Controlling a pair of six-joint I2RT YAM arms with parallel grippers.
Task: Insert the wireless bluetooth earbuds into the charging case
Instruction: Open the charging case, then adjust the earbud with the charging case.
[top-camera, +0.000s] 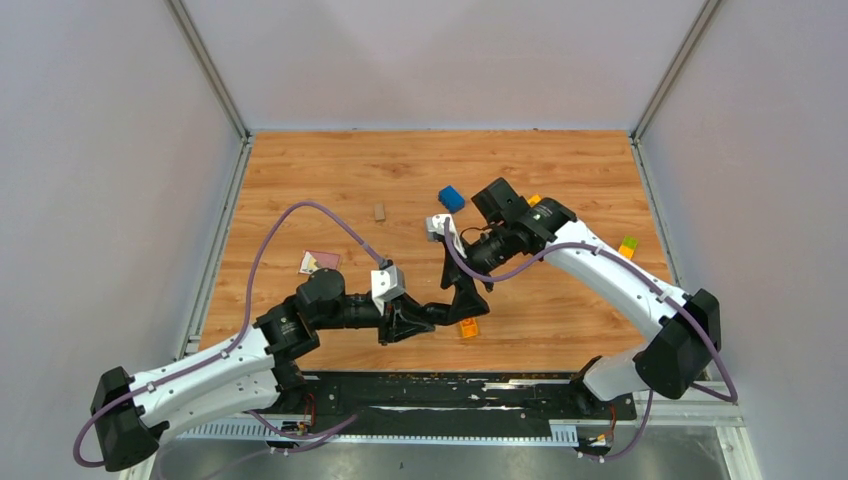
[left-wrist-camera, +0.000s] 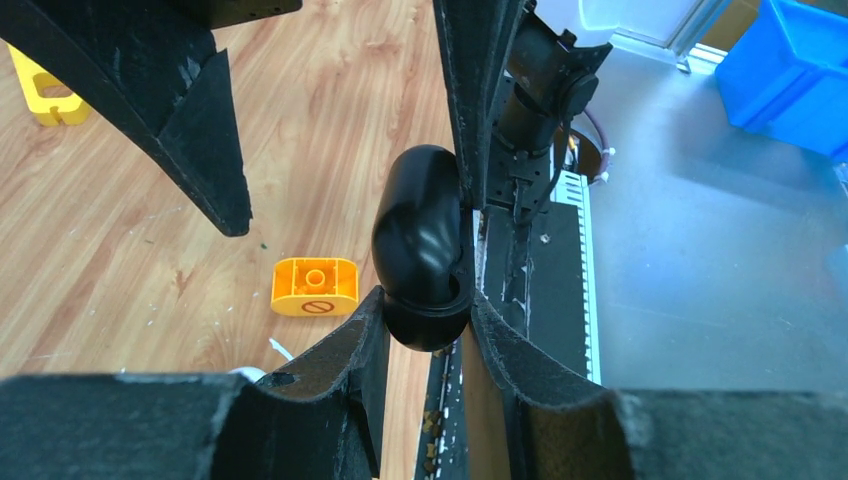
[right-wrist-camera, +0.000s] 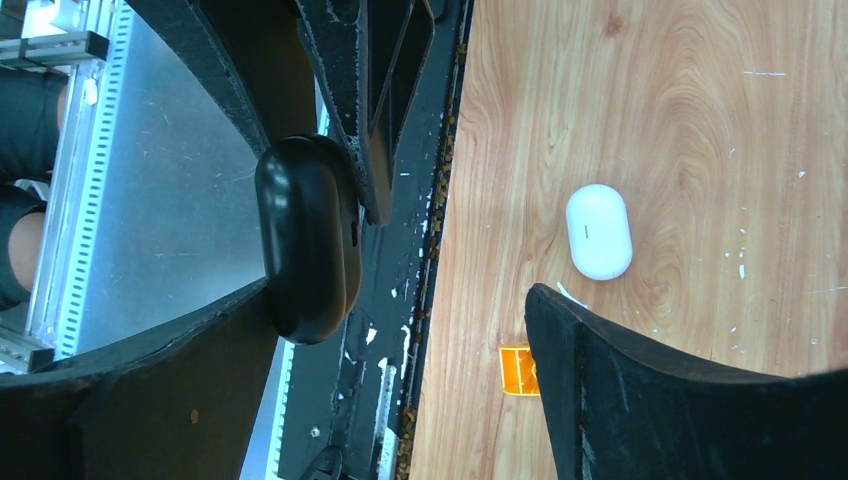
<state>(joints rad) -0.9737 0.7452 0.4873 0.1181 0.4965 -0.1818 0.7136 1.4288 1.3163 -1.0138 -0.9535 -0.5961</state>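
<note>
The white oval charging case (right-wrist-camera: 598, 232) lies shut on the wooden table; the arms hide it in the top view. No earbuds show in any view. My left gripper (left-wrist-camera: 425, 305) is shut on the lower end of a glossy black oval object with a seam (left-wrist-camera: 425, 250), held above the table's near edge. That object also shows in the right wrist view (right-wrist-camera: 305, 240). My right gripper (right-wrist-camera: 400, 295) is open wide, with one finger (right-wrist-camera: 200, 340) against the black object and the other finger (right-wrist-camera: 640, 370) above the table near the white case. The two grippers meet in the top view: left (top-camera: 448, 308), right (top-camera: 468, 290).
An orange block (left-wrist-camera: 315, 287) lies near the front edge, beside the grippers (top-camera: 468, 328). A blue block (top-camera: 451, 198), a yellow-green block (top-camera: 628, 245), a small tan piece (top-camera: 379, 211) and a card (top-camera: 318, 262) lie on the table. A black rail (top-camera: 450, 390) runs along the near edge.
</note>
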